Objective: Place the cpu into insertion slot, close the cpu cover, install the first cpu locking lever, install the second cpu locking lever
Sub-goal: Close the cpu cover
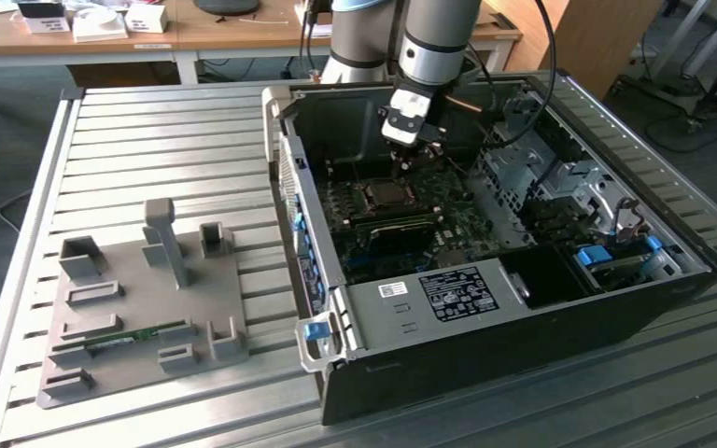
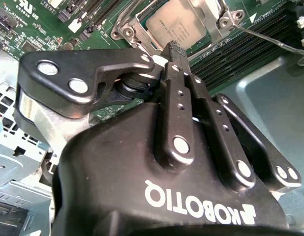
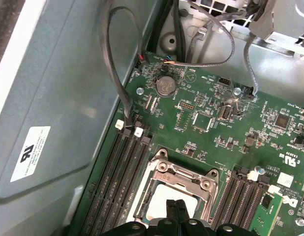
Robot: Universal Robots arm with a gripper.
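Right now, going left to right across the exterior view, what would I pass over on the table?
Grey parts fixture → blue tab on the case's near corner → insertion slot → blue drive clips. The gripper overlaps the slot, so it is left unplaced.

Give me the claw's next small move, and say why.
Probably ease the claw straight down a little, slowly. It is shut, holds nothing and hangs over the cpu cover. The cover already lies over the seated cpu, so pressing work near the cover's rim seems due rather than another pick.
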